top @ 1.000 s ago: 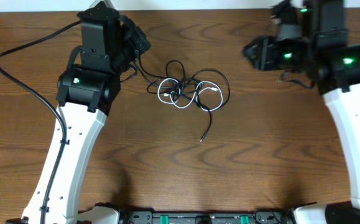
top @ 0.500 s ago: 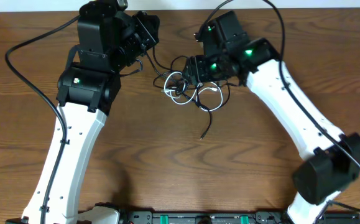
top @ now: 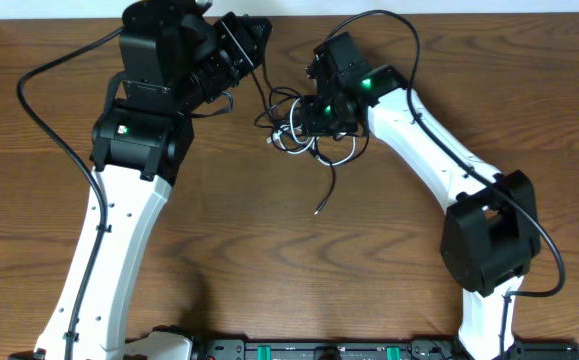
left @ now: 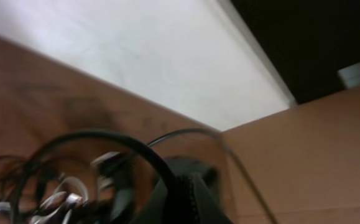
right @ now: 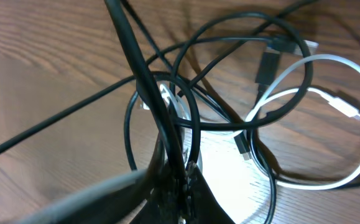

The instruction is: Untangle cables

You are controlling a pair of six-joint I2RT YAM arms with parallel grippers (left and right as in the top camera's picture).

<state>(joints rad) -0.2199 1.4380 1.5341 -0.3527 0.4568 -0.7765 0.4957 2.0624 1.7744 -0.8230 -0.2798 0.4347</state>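
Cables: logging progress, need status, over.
Left gripper shut on cables. Right gripper shut on cables at the knot. White cord looped inside. Nothing blocking.

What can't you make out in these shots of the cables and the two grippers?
Left gripper: shut, but fingertips unclear; the left wrist view is blurred and dark at the bottom edge.
Right gripper: grip unclear; overhead its own body hides the jaws, and the right wrist view shows dark fingers against black cords.
Cables: which cord crosses over which; too small overhead, partly under the right gripper.
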